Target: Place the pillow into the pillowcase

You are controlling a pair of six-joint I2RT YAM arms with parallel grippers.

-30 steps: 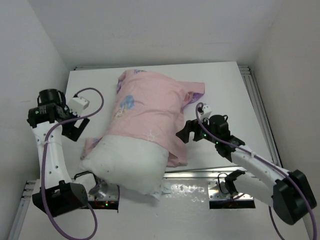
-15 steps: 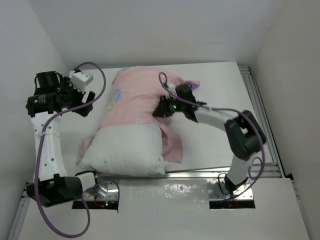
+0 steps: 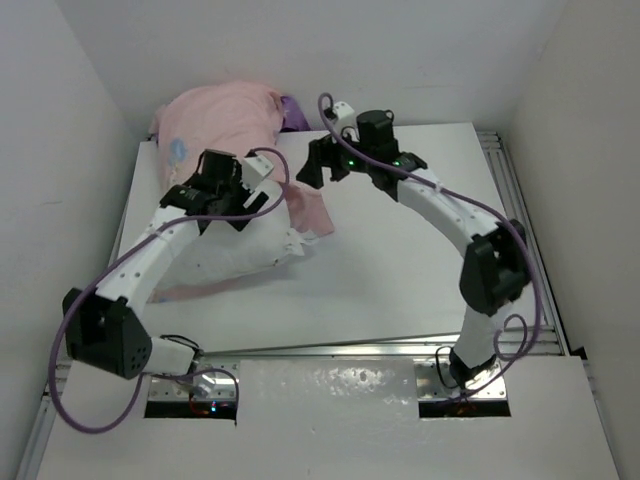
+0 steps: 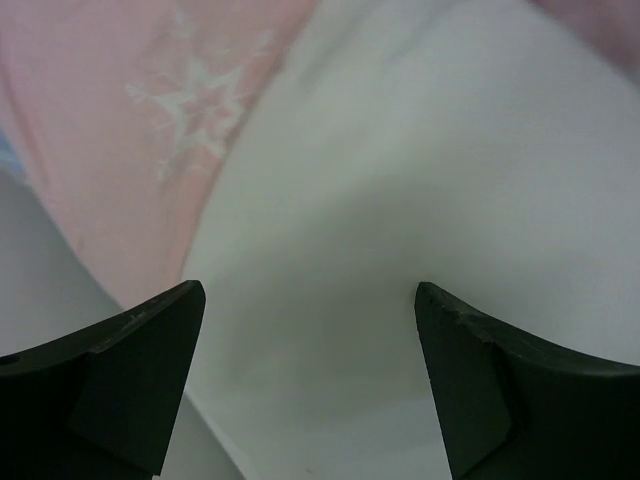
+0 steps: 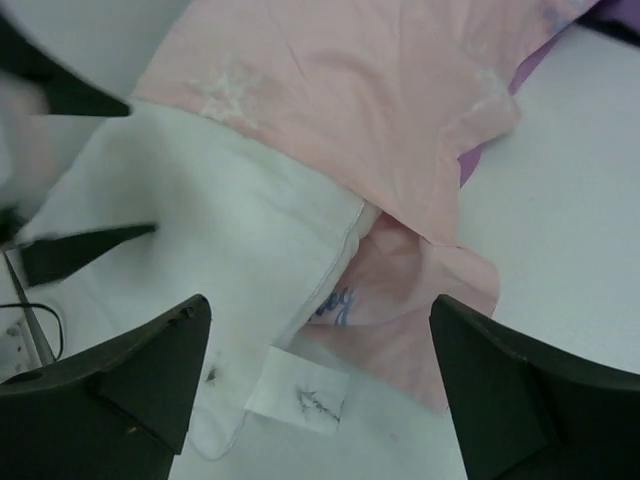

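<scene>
The pillowcase (image 3: 222,115), pink side out with a purple edge (image 3: 293,110), is bunched at the table's far left against the back wall. The white pillow (image 3: 245,250) sticks out of its near end. My left gripper (image 3: 222,212) hangs over the pillow's exposed part. In the left wrist view it (image 4: 308,292) is open, with plain white pillow (image 4: 400,180) filling the gap and pink case (image 4: 150,120) to the left. My right gripper (image 3: 310,172) hovers open off the case's right edge. Its view (image 5: 318,305) shows the pillow's seam (image 5: 340,260), a white tag (image 5: 300,395) and the case's opening (image 5: 400,290).
White table (image 3: 400,270) stretches to the right of the bundle. A metal rail (image 3: 520,230) runs along the table's right side, and another along the near edge (image 3: 330,352). Walls close in at the back and left, touching the pillowcase.
Pillow and pillowcase have slid from the table's middle to the far left corner. My left arm swung in over the pillow. My right gripper moved toward the back and off the case.
</scene>
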